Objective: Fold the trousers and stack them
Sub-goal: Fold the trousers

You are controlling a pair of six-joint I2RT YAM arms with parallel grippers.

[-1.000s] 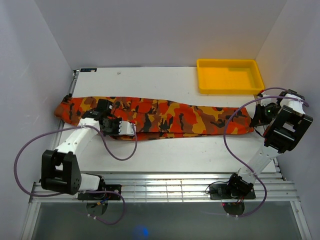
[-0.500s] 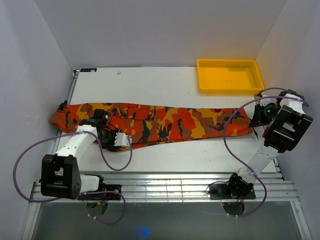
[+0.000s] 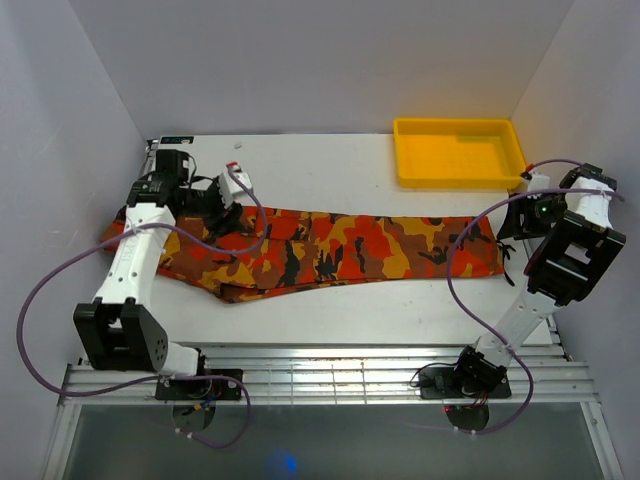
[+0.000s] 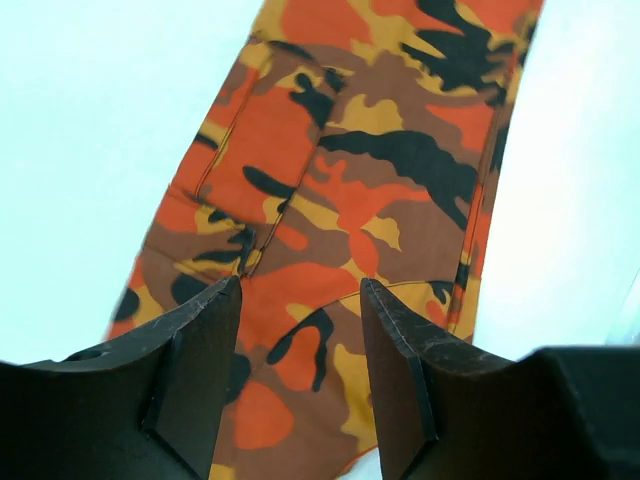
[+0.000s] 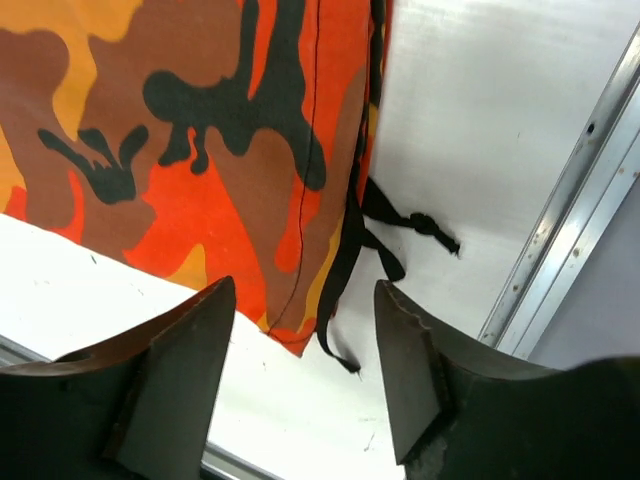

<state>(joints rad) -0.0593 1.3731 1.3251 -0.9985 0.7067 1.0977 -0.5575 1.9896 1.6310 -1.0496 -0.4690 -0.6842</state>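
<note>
The camouflage trousers lie stretched left to right across the white table, with a fold bulging toward the front at the left. My left gripper hovers open above their left part; in the left wrist view the print fills the space beyond the empty gripper. My right gripper is open over the right end. In the right wrist view the cloth's corner and black drawstrings lie between and beyond the empty gripper.
A yellow tray stands at the back right of the table. A metal rail runs along the table's right edge, close to the drawstrings. A slatted metal grille lines the front, and grey walls close in on both sides.
Both grippers opened and let go of the trousers. The left arm swung from the near edge of the cloth up to the back left. The trousers settled a little nearer the front.
</note>
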